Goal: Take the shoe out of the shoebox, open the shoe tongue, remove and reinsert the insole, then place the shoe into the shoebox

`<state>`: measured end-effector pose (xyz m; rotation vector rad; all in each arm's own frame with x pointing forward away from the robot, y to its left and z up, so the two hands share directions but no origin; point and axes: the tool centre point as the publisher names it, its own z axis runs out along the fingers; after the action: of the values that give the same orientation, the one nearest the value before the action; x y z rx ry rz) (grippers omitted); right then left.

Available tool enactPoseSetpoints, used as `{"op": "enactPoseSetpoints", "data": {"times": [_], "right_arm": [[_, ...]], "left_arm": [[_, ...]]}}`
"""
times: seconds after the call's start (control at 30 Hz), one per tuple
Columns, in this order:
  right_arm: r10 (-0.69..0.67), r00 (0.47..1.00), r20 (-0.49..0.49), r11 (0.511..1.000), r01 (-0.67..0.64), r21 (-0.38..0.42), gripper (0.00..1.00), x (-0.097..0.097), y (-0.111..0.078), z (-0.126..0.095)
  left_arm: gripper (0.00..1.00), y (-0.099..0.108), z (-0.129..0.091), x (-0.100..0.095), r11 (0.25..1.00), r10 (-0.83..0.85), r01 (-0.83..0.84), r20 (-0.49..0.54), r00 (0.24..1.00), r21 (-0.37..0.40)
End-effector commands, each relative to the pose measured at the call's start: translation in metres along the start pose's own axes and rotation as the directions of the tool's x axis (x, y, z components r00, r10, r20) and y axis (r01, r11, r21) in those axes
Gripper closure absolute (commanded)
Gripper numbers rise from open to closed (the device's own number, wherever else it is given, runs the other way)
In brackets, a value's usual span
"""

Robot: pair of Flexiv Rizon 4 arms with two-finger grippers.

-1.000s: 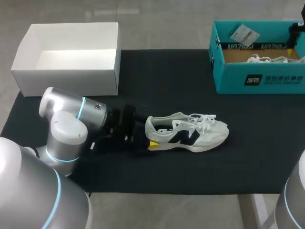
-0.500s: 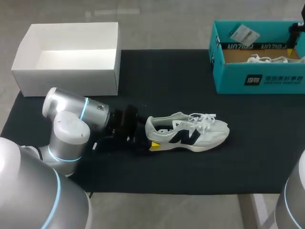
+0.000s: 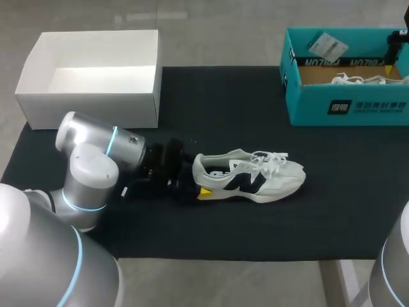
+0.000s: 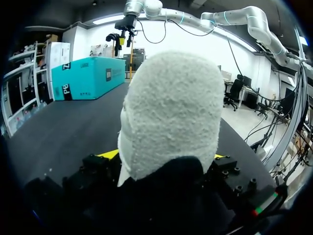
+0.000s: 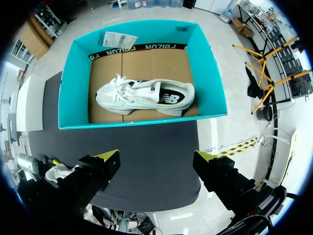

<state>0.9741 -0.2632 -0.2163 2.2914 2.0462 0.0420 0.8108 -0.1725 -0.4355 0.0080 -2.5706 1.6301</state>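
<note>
A white sneaker with a dark logo stands upright on the black mat, toe toward my right. My left gripper is at its heel, one yellow fingertip showing on the near side. In the left wrist view the heel fills the gap of the left gripper, touching both yellow tips. The teal shoebox stands at the back right. My right gripper hovers open, high above that shoebox, holding nothing.
A second white sneaker lies on cardboard inside the teal box, with a paper tag at its far wall. An open white box stands at the back left corner of the mat.
The left gripper's fingers closed slightly onto the heel, and the sneaker shifted a little toward my left. The right arm has not moved.
</note>
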Motion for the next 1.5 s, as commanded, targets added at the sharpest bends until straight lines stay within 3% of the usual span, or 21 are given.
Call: {"op": "enactPoseSetpoints", "data": {"times": [0.03, 1.07, 1.2, 1.5], "right_arm": [[0.001, 1.0, 0.0, 1.0, -0.001, -0.002, 0.0, 0.0, -0.001, 0.0], [0.001, 1.0, 0.0, 1.0, -0.001, -0.002, 0.0, 0.0, -0.001, 0.0], [0.001, 0.999, 0.052, 1.0, -0.001, 0.002, 0.0, 0.03, -0.009, -0.003], [0.086, 0.994, 0.064, 0.995, -0.082, -0.056, 0.0, 0.082, -0.055, -0.015]], "left_arm": [[1.0, 0.004, -0.004, -0.003, 1.0, -0.002, 0.002, -0.008, 1.0, 0.0], [1.0, 0.007, -0.003, -0.001, 1.0, -0.01, 0.01, -0.017, 1.0, -0.022], [1.0, 0.007, -0.003, -0.001, 1.0, -0.01, 0.01, -0.017, 1.0, -0.022], [1.0, 0.007, -0.003, -0.001, 1.0, -0.01, 0.01, -0.017, 1.0, -0.022]]}}
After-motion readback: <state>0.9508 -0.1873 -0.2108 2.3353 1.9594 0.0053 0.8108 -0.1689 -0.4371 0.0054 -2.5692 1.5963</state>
